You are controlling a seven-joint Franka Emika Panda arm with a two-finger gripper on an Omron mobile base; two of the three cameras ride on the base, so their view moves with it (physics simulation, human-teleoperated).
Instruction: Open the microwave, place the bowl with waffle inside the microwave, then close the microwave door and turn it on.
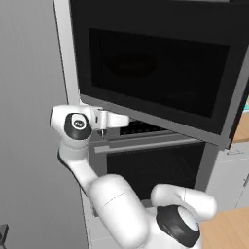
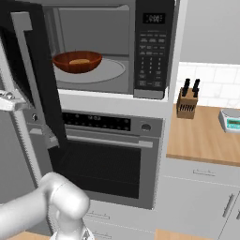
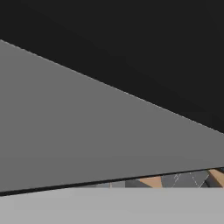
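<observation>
Fingers (image 1: 122,119) closed together, with nothing between them, at the tip of the white hand. In the left base view, at nine o'clock from the picture's middle, right under the lower edge of the wide black microwave door (image 1: 155,73) with its dark glass window. Not possible to tell whether touching this edge or just beside it. In the hand view, very close in front, only a black surface and a grey surface side by side.

Door swung wide open, standing out toward the robot. In the right base view at ten o'clock, with the tall grey vertical bar handle (image 2: 23,56) on its face.

At twelve o'clock in the right base view, the large black built-in microwave (image 2: 150,47), open grey cavity on show, button keypad strip at one o'clock. Inside, on the round pale turntable plate (image 2: 108,72), the small round reddish-brown bowl (image 2: 77,62), upright, toward the left part of the cavity. In the bowl, the tan golden-brown waffle (image 2: 79,61).

Directly below the microwave, the silver oven (image 2: 108,159) with a horizontal handle and dark window, door closed.

At three o'clock, a wooden worktop (image 2: 197,136) with a brown knife block (image 2: 187,103) with dark handles and, at the far right edge, a small teal kitchen scale (image 2: 230,119), well apart from the microwave.
</observation>
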